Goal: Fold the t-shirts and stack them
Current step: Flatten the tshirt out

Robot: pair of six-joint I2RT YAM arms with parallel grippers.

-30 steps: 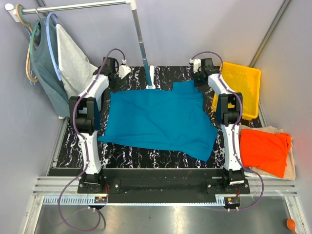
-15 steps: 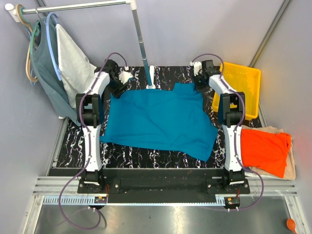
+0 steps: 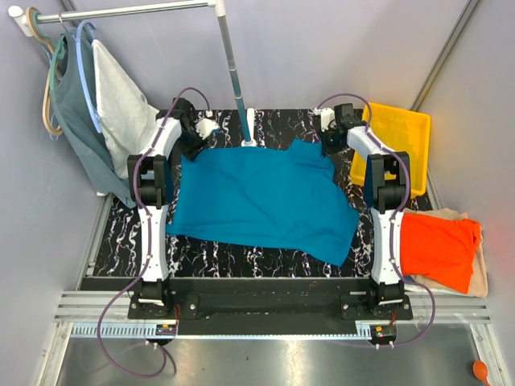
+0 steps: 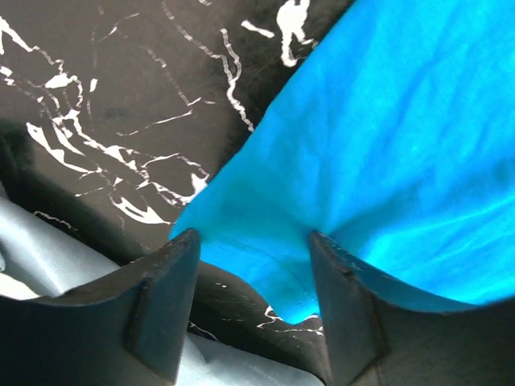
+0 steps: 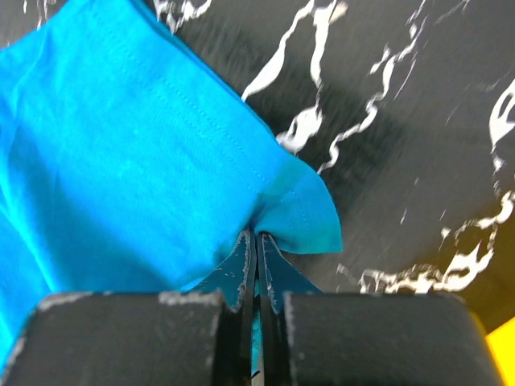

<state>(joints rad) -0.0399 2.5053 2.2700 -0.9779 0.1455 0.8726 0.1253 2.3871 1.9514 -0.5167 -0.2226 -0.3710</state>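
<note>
The teal-blue t-shirt (image 3: 257,197) lies spread out on the black marbled table (image 3: 241,259). My left gripper (image 3: 197,143) is at its far left corner. In the left wrist view its fingers (image 4: 161,305) stand apart with that corner of the teal cloth (image 4: 386,145) lying between them, left gripper (image 4: 253,241) open. My right gripper (image 3: 328,145) is at the far right corner. There the right gripper (image 5: 257,241) is shut, pinching a fold of the teal cloth (image 5: 121,161). The orange t-shirt (image 3: 434,249) lies on a cream one (image 3: 483,277) at the right, off the table.
A yellow bin (image 3: 398,137) stands at the back right, just beyond the right arm. A metal pole (image 3: 233,72) rises from a white base (image 3: 249,133) at the table's far edge. A grey-green top (image 3: 76,112) and a white cloth (image 3: 121,104) hang at the back left.
My left gripper has come down onto the teal shirt's far left corner and its jaws have narrowed. The right gripper has shifted slightly with its pinched corner.
</note>
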